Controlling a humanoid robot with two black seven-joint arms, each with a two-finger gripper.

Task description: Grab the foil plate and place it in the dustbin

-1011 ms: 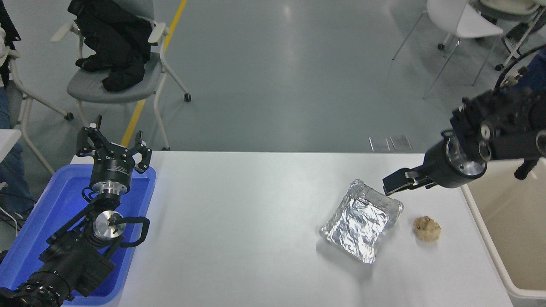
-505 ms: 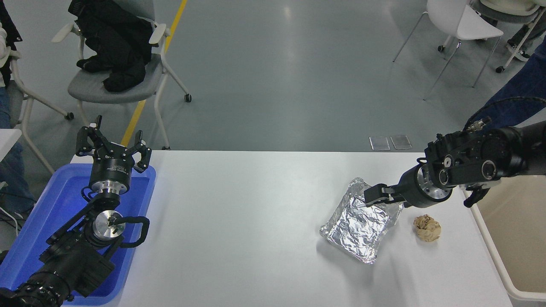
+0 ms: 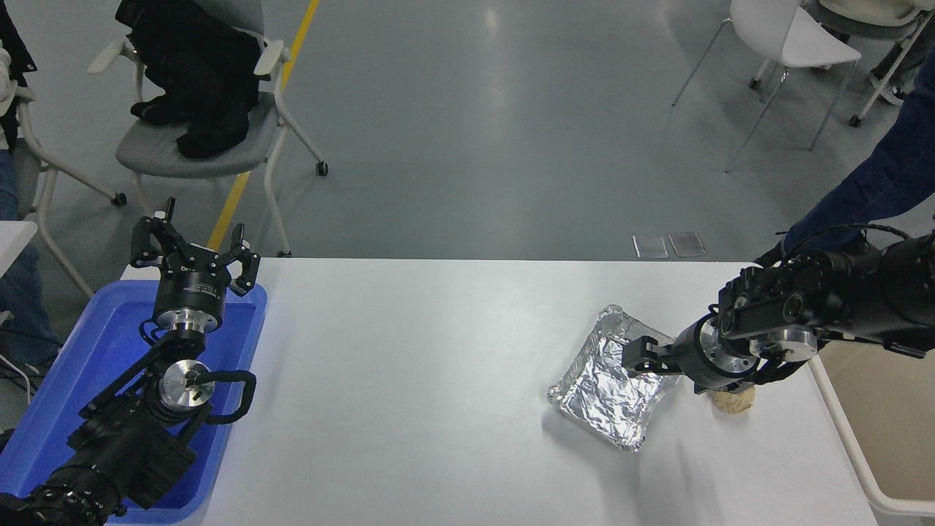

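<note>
The foil plate point(image 3: 608, 383) lies on the white table point(image 3: 409, 365) right of centre, tilted, shiny and crinkled. My right gripper point(image 3: 637, 358) comes in from the right and sits low at the plate's far right rim, over its inside. Whether it is open or shut does not show. The dustbin point(image 3: 847, 438) stands at the table's right edge, with its pale rim and tan inside in view. My left gripper point(image 3: 193, 252) is parked open and empty above the blue tray point(image 3: 80, 365) at the lower left.
A small crumpled brown paper ball point(image 3: 734, 401) lies just right of the plate, partly hidden under my right wrist. A person's dark blue trouser leg shows at the upper right. Chairs stand on the floor beyond the table.
My right arm has swung down and to the left, from above the plate's far corner to low on its right rim. The wrist now covers part of the paper ball. The left arm has not moved.
</note>
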